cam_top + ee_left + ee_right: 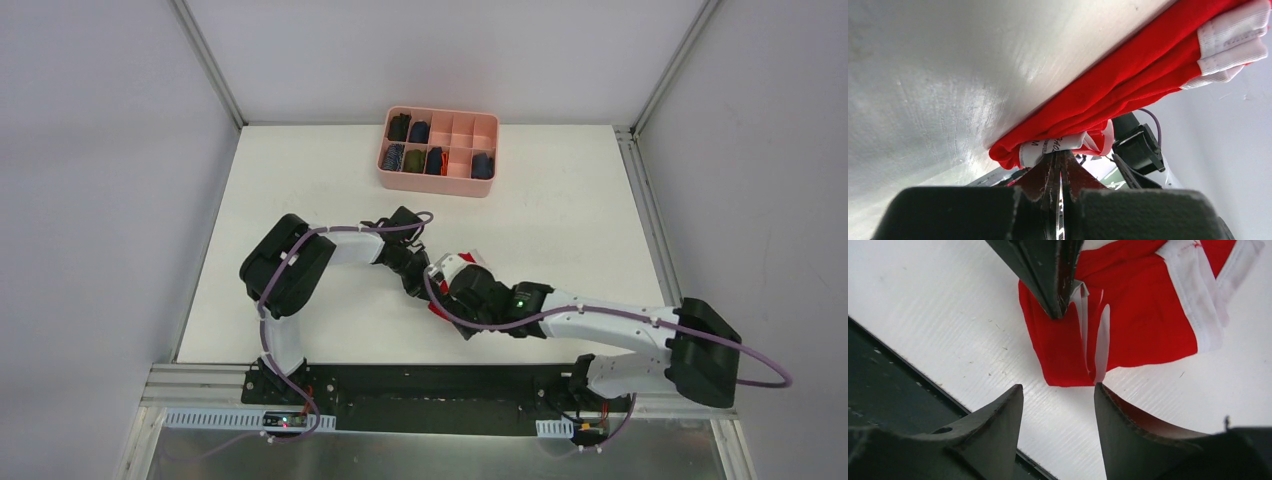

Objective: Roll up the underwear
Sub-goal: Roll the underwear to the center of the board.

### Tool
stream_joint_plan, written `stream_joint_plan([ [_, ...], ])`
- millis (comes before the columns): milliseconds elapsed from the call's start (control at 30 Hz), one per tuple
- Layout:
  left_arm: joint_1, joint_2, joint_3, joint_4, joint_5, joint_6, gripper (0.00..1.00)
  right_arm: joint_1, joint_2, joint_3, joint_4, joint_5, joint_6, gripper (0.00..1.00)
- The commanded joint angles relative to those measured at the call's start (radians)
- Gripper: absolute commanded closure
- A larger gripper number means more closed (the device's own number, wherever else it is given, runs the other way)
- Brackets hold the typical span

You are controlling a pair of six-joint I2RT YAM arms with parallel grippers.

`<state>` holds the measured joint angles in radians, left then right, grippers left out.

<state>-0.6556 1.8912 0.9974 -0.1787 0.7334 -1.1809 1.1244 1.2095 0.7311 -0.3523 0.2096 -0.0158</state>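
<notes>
The red underwear [1143,330] with white stripes lies folded on the white table, mostly hidden under both grippers in the top view [455,263]. My left gripper [1060,152] is shut on the garment's near edge at its white label. It shows in the top view [418,287] and comes in from above in the right wrist view [1060,310]. My right gripper [1058,386] is open and empty, its fingertips just short of the cloth's nearest corner, one tip almost touching. In the top view it [450,297] sits right of the left gripper.
A pink divided box [440,186] stands at the back middle of the table and holds several dark rolled garments. The table's dark front edge [893,385] runs close behind my right gripper.
</notes>
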Motion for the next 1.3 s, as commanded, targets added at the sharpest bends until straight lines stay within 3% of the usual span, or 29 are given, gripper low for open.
stream_joint_plan([
  [0,-0.012,0.040,-0.001,-0.079,-0.047,0.020,1.00,0.046,0.100,0.070,0.000,0.090,-0.163,0.45],
  [567,0.002,0.044,-0.004,-0.085,-0.043,0.013,1.00,0.048,0.274,0.038,0.143,0.048,-0.205,0.46],
  [700,0.013,0.034,-0.017,-0.085,-0.034,0.003,1.00,0.048,0.299,0.042,0.148,0.054,-0.202,0.54],
  [1000,0.066,-0.021,-0.024,-0.085,-0.009,-0.009,1.00,0.043,0.300,0.047,0.147,0.071,-0.175,1.00],
  [1100,0.086,-0.053,-0.026,-0.085,0.004,-0.014,0.99,0.018,0.292,0.050,0.148,0.026,-0.156,1.00],
  [1267,0.131,-0.125,-0.044,-0.085,0.023,-0.025,0.66,-0.055,0.248,0.045,0.162,-0.107,-0.093,1.00],
])
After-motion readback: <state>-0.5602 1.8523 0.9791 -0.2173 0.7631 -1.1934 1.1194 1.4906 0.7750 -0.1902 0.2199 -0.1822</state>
